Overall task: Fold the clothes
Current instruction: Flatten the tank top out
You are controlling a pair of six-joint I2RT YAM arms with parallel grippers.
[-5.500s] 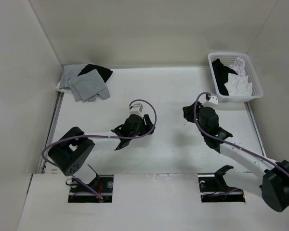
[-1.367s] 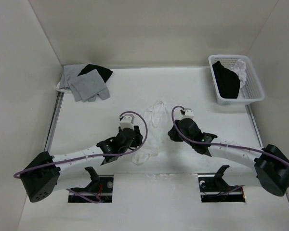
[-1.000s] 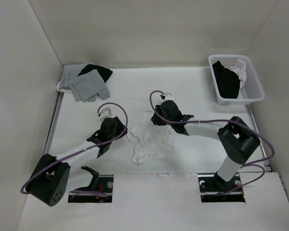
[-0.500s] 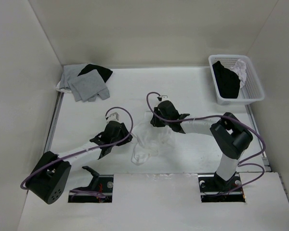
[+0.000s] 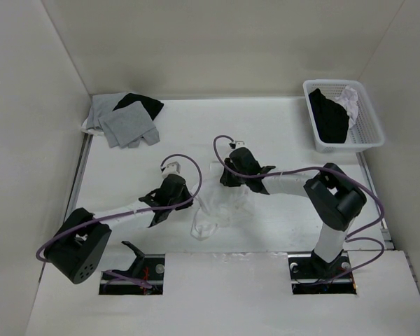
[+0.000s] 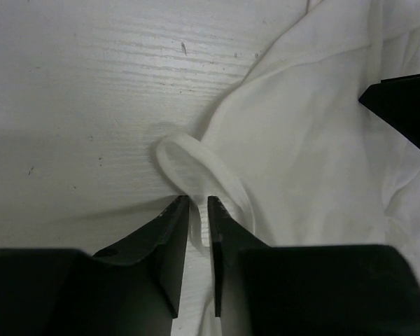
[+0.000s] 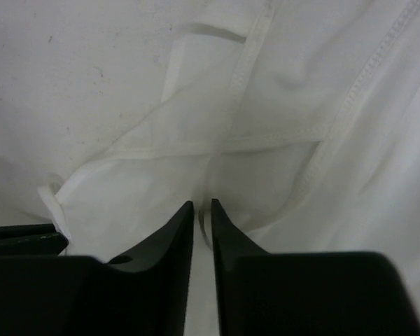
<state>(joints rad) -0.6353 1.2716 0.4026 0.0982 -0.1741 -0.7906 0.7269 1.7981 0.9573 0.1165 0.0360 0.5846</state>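
- The camisole (image 5: 220,204) lies crumpled at the middle of the table (image 5: 287,133) in the top view, between the two arms, with a loose looped end trailing toward the lower edge of the frame.
- Five and a half seconds back no white top lay there. The basket (image 5: 341,145) at the upper right held more whitish cloth then; it now shows mostly black cloth with a small pale piece at its far corner.
- About a second and a half ago the top was stretched longer, up and down the frame. It has since bunched into a wider, shorter heap.
- The left gripper (image 6: 198,204) has moved right over the last half second and now sits at the top's left edge.
- In the left wrist view its fingers are drawn nearly together. A narrow strap loop (image 6: 163,154) curves out ahead of them and runs down into the slim gap, so they pinch the strap.
- The right gripper (image 7: 202,210) stands at the heap's upper edge, much where it was half a second ago.
- In the right wrist view its fingers are almost together too, low on the seamed white fabric, with a sliver of cloth nipped in the slit.
- The grey and black garments (image 5: 122,117) at the upper left have not moved.
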